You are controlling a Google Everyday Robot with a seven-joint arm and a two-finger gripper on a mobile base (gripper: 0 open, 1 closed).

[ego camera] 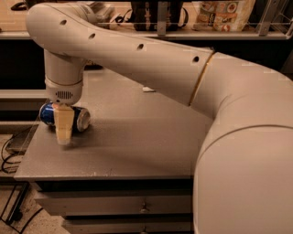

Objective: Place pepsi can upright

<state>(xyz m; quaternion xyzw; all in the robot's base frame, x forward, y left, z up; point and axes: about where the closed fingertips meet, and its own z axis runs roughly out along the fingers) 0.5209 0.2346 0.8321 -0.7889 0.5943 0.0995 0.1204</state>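
Observation:
The pepsi can [46, 114] is blue with a silver end and lies on its side near the left edge of the grey table [137, 141]. My gripper [63, 136] hangs straight down from the wrist and reaches to the table surface. Its tan tip stands directly in front of the can's middle and hides that part. The can's blue left part and its silver right end [83, 120] show on either side of it. My large white arm crosses the whole view from the right.
A small white scrap [149, 89] lies at the table's far middle. A shelf with bags [224, 13] runs along the back. Drawers [142, 208] sit below the front edge. Cables [9, 153] lie on the floor to the left.

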